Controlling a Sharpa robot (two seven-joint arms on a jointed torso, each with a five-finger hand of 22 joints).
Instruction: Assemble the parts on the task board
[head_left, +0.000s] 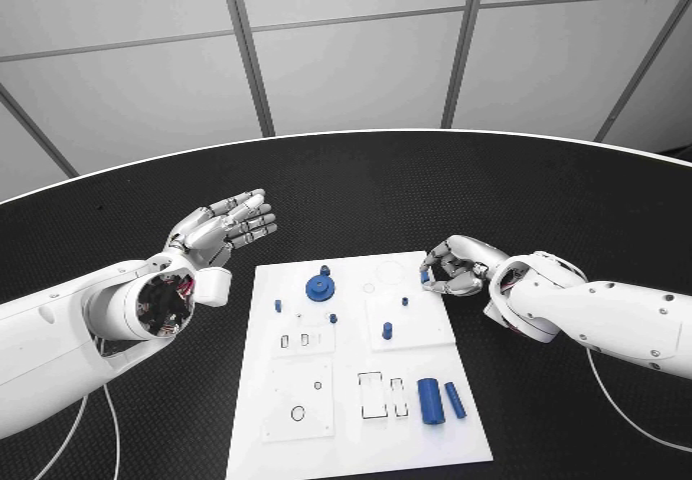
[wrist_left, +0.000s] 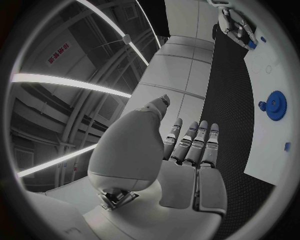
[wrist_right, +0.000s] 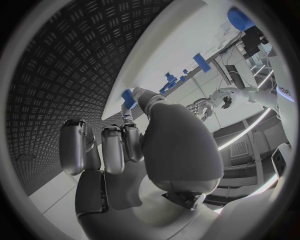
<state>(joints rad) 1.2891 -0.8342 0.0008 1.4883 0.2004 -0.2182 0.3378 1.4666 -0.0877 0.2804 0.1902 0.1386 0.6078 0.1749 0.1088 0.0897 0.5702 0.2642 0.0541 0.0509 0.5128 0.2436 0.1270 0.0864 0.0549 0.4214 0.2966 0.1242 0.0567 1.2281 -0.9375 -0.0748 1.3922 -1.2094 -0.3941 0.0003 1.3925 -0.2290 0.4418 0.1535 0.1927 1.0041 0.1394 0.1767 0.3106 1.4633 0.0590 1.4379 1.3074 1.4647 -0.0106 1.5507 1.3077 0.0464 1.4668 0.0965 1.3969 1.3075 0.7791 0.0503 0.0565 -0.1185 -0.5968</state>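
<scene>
The head camera looks down from above onto the black desk (head_left: 361, 190) and sees the whole task board (head_left: 361, 360). Each wrist camera sits close behind its own hand and looks along the fingers. All three views share the board's far end, with the blue gear (head_left: 320, 290).

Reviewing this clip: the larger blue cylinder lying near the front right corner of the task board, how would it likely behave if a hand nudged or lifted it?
The larger blue cylinder lies on its side on the flat white task board, so a sideways nudge would probably roll it, perhaps into the thinner blue rod beside it. It looks solid and stiff, unlikely to bend. Its smooth round surface may slip in a loose pinch.
</scene>
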